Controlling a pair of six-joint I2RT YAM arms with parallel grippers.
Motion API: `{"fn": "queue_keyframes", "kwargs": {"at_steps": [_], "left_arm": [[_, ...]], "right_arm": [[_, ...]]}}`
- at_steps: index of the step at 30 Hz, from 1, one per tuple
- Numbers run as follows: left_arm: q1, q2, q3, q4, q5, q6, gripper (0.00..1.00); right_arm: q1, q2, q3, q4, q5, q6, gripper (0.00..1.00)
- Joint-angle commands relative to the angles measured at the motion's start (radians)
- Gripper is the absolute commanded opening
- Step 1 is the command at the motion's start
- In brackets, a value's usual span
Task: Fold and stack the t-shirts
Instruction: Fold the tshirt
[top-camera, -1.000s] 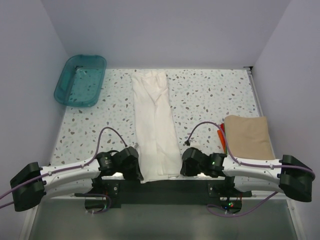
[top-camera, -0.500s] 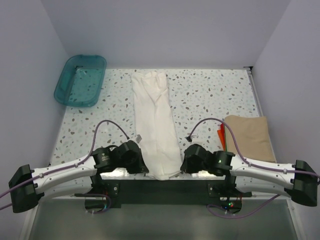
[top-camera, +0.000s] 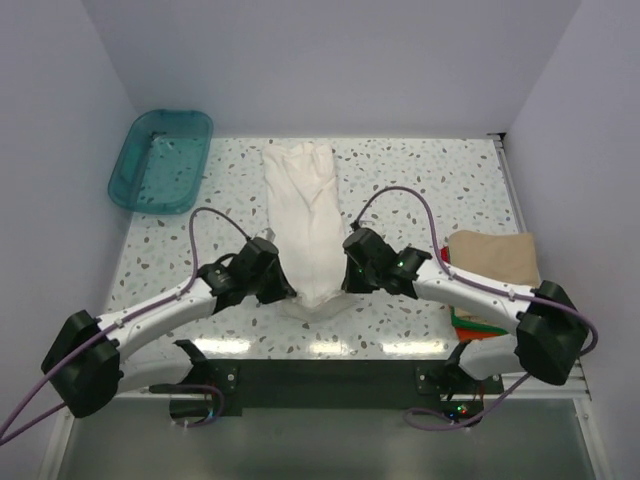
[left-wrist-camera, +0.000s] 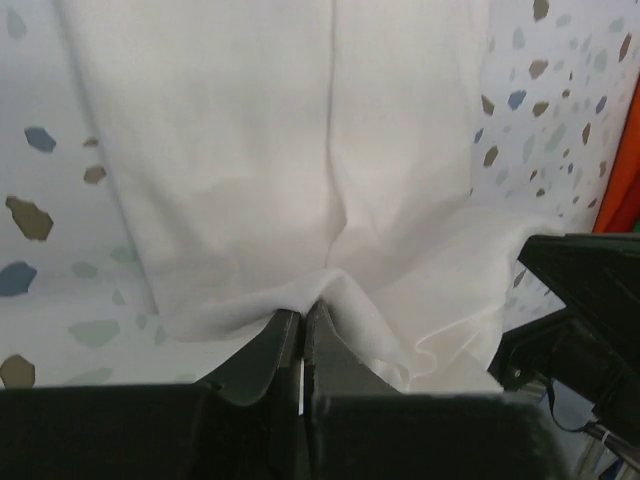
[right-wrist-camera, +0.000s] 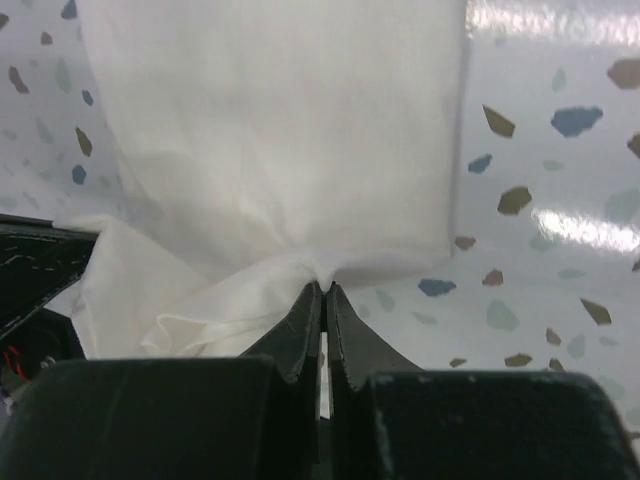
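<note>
An off-white t-shirt (top-camera: 304, 205), folded into a long strip, lies along the middle of the speckled table. My left gripper (top-camera: 283, 283) is shut on its near left corner (left-wrist-camera: 300, 290). My right gripper (top-camera: 347, 272) is shut on its near right corner (right-wrist-camera: 322, 268). Both hold the near end lifted and carried over the middle of the strip, so the hem sags between them (top-camera: 312, 298). A folded tan t-shirt (top-camera: 494, 262) lies at the right on top of orange-red (top-camera: 460, 320) and green (top-camera: 482, 330) ones.
A teal translucent plastic tub (top-camera: 160, 160) stands at the far left corner of the table (top-camera: 420, 190). White walls close the table on the left, back and right. The right arm reaches across in front of the shirt stack.
Both grippers have moved away from the near edge toward the table's middle, lifting the near end of the off-white shirt and carrying it over the strip.
</note>
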Motion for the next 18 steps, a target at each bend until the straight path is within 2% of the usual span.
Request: {"fn": "queue_keyframes", "kwargs": {"at_steps": [1,9,18], "left_arm": [[0.073,0.068,0.103,0.109,-0.018,0.092,0.00],[0.240,0.251,0.233,0.212,-0.019,0.120,0.00],[0.350,0.492,0.408,0.282,0.005,0.132,0.00]], "right_arm": [[-0.052,0.116,0.124,0.064,-0.040,-0.094,0.00],[-0.193,0.343,0.342,0.123,-0.068,-0.159,0.00],[-0.308,0.558,0.546,0.202,-0.145,-0.175,0.00]]}}
